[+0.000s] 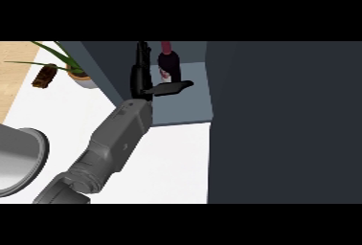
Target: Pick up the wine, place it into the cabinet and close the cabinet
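The wine bottle (168,61), dark with a red neck and a pale label, stands upright on the grey-blue shelf (191,107) inside the open cabinet. My left hand (142,76) reaches into the cabinet just left of the bottle. Its fingers are straight and point away from me. Its thumb (173,88) sticks out to the right across the bottle's lower end. The fingers do not curl round the bottle. The grey forearm (117,139) runs back to the lower left. My right hand does not show.
A large dark cabinet panel (283,119) fills the right side of the view. A potted plant (76,72) and a brown object (44,76) sit at the back left. A metal basin (17,158) lies at the left edge on the white counter (170,162).
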Motion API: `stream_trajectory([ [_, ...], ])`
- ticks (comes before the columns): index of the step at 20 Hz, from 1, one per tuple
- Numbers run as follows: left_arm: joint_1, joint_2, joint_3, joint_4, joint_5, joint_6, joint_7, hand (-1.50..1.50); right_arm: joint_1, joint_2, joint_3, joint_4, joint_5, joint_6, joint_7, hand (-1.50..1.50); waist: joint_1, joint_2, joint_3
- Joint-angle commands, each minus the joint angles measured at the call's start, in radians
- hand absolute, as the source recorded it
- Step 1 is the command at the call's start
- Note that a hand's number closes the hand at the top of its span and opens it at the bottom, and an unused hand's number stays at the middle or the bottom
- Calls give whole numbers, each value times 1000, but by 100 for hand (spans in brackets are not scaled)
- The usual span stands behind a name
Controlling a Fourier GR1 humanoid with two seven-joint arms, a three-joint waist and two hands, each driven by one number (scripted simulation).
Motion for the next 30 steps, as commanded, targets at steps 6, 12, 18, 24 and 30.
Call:
stream_trajectory([
  [6, 166, 1, -134, -110, 143, -12, -9, -150, -25, 2, 3, -66, -16, -43, 69, -150, 18, -10, -3],
  [12, 267, 1, -353, -333, 262, 111, 34, -150, 2, -10, -6, -121, -23, -47, 91, -150, 35, -11, -3],
  [18, 456, 1, -576, -661, 310, 293, 80, -150, 36, -21, -23, -131, 16, -56, 83, -150, 68, -17, -2],
  [24, 561, 2, -675, -904, 246, 479, 124, -150, 91, -3, -33, -142, 23, -45, 26, -150, 78, -17, -1],
  [30, 722, 1, -772, -1096, 166, 543, 110, -150, 2, -46, -110, -65, -50, -27, 33, -150, 84, -14, -2],
])
